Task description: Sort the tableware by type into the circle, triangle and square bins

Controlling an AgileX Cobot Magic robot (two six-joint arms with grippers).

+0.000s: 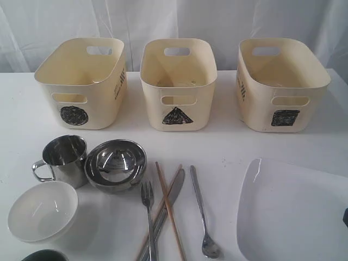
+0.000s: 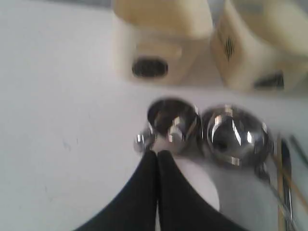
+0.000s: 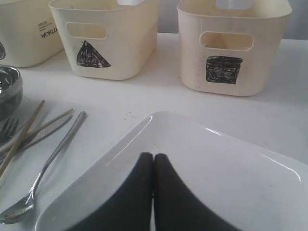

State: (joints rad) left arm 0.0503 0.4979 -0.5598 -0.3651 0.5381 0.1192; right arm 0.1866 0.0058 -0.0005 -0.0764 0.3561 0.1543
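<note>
Cream plastic circle tub (image 1: 100, 109), triangle tub (image 1: 191, 115), square tub (image 1: 258, 111), far row, apparently empty; steel handled mug (image 1: 65, 160), shiny steel bowl (image 1: 115, 166), small white bowl (image 1: 42, 212), steel fork (image 1: 148, 209), knife (image 1: 179, 178), long spoon (image 1: 200, 209), wooden chopsticks (image 1: 166, 197), large white rounded-square plate (image 1: 293, 217) unsorted on near white table (image 1: 217, 144); left gripper (image 2: 157, 154), right gripper (image 3: 153, 156) pressed together, empty.

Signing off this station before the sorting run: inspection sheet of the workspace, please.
Surface: white table, no spills seen.
Job's things: circle bin, triangle bin, square bin in a back row, nothing seen inside; steel mug, steel bowl, white bowl, fork, knife, spoon, chopsticks, plate in front, unsorted.
Clutter: dark rounded thing, cut off, beside the white bowl.
Grippers: left gripper shut, empty, high over the table; right gripper shut, empty, over the plate.
Cables: nothing seen.
Surroundings: white curtain behind.
</note>
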